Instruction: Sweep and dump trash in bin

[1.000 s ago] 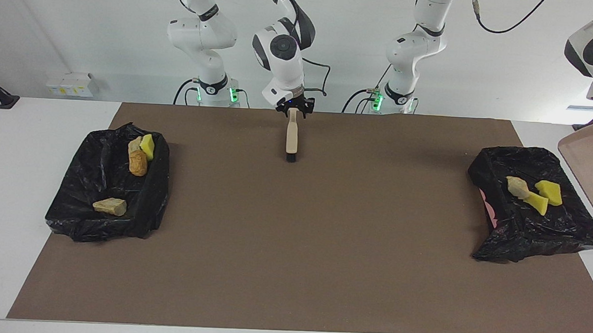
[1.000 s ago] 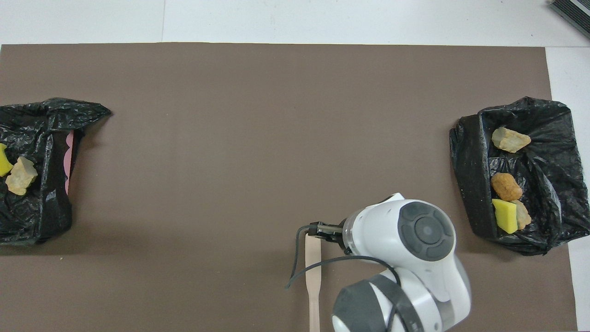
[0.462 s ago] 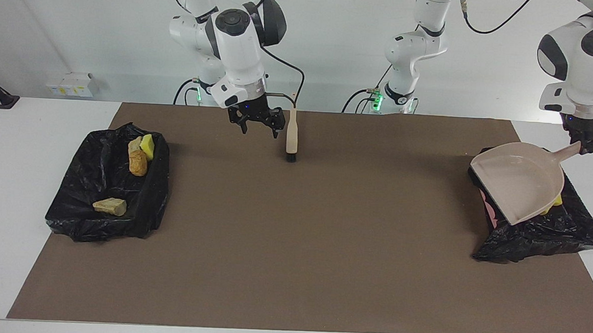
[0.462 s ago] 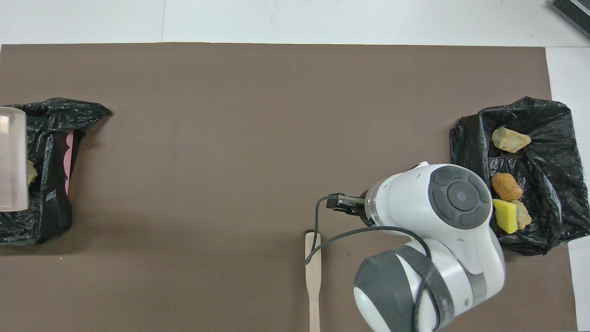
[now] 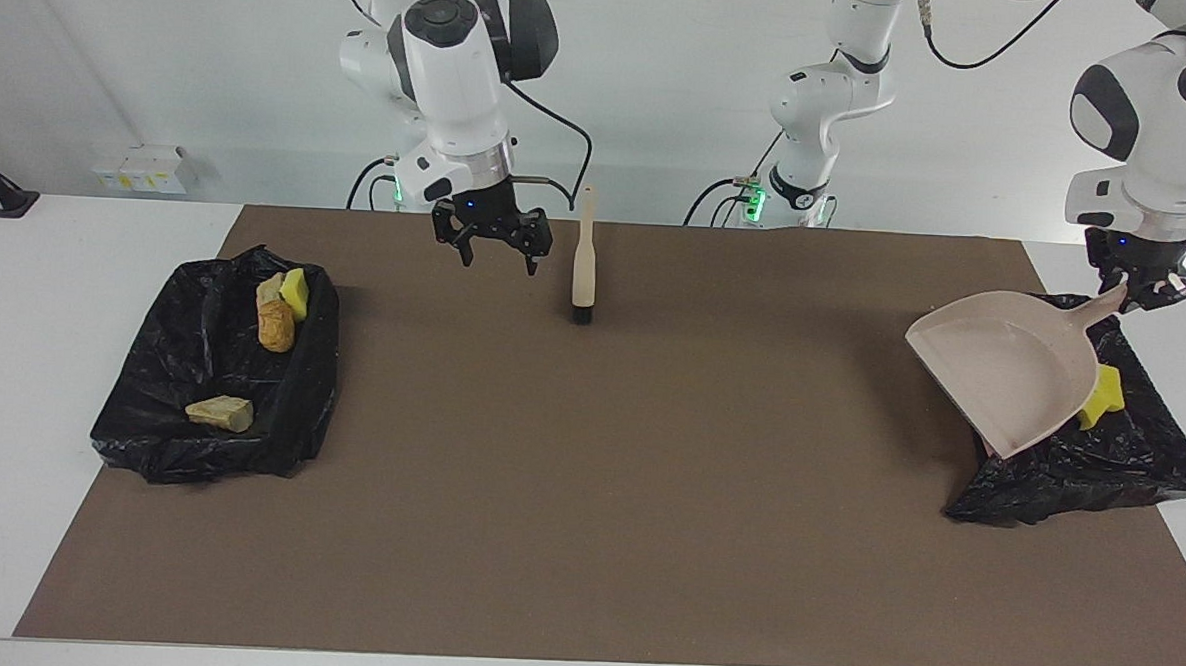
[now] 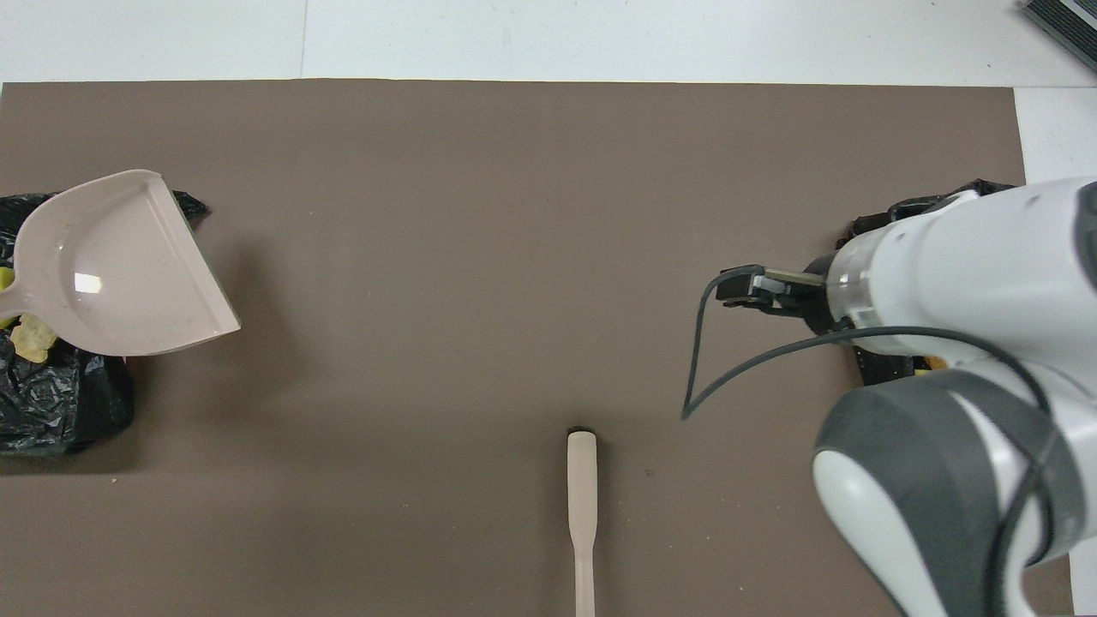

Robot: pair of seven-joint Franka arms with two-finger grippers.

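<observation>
A beige dustpan [image 5: 1011, 376] [image 6: 120, 266] hangs tilted and empty over the black-bag bin [image 5: 1078, 464] at the left arm's end. My left gripper [image 5: 1146, 287] is shut on its handle. A yellow piece of trash [image 5: 1103, 390] shows in that bin beside the pan, and a tan piece [image 6: 30, 338] shows from above. A beige brush [image 5: 583, 258] [image 6: 581, 506] stands upright on its black bristles, close to the robots. My right gripper [image 5: 490, 240] hangs open over the mat, apart from the brush.
A second black-bag bin [image 5: 218, 437] at the right arm's end holds a yellow chunk [image 5: 295, 292], a brown lump [image 5: 276, 326] and a tan lump [image 5: 219, 413]. The brown mat [image 5: 586, 493] covers most of the white table. In the overhead view the right arm [image 6: 960, 343] hides most of that bin.
My right gripper has let go of the brush and moved away toward the right arm's bin. The left arm has brought the dustpan in over its bin, toward the mat's middle.
</observation>
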